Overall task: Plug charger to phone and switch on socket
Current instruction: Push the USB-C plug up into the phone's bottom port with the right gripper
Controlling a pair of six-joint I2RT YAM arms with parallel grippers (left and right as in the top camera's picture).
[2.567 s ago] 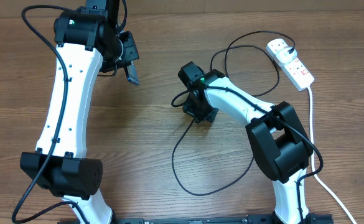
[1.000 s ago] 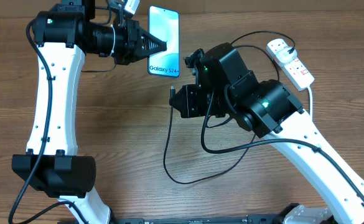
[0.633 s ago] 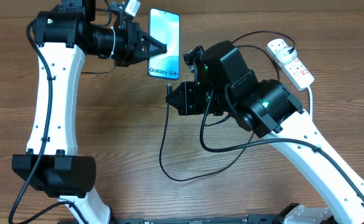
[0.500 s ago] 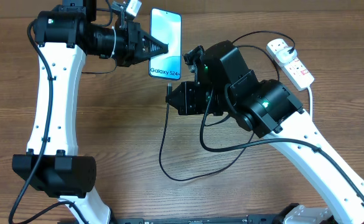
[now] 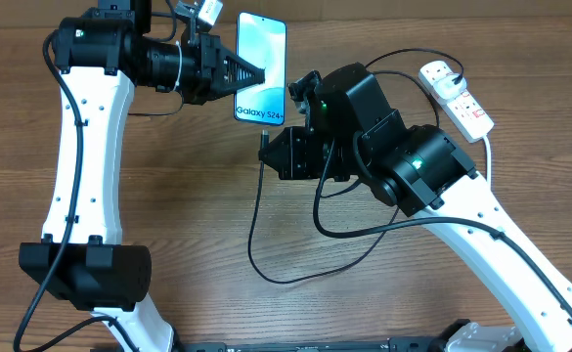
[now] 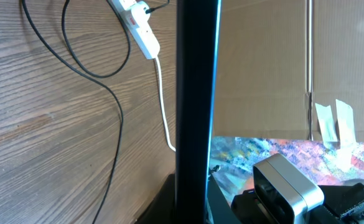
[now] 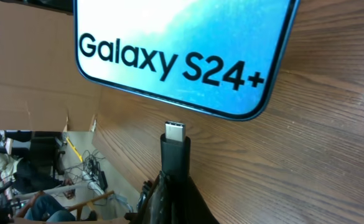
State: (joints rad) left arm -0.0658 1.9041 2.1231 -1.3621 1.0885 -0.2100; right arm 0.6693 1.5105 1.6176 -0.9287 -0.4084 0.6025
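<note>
At 6 o'clock on the counter, nearest the arm bases, the charger lies in a slack black loop. One strand climbs from it towards the centre.

At the centre, the right tool is pressed together on the black body of the charger's end, just behind the connector tip. The tip points to 12 o'clock. In the right wrist view the bare metal tip sits just short of the phone's bottom edge, below the "S24+" lettering, with a narrow gap between them. It is not yet inside the port.

Just beyond, at 12 o'clock, the phone is turned with its blue screen up to the overhead camera and its bottom edge towards the connector. The left tool reaches in from 9 o'clock and pinches the phone by its left long edge. The left wrist view sees the phone edge-on as a dark upright bar.

Farthest, at 2 o'clock, the white socket lies on the counter well apart from both tools. A white plug sits in its far end. Its thick white cord runs back towards 5 o'clock.
</note>
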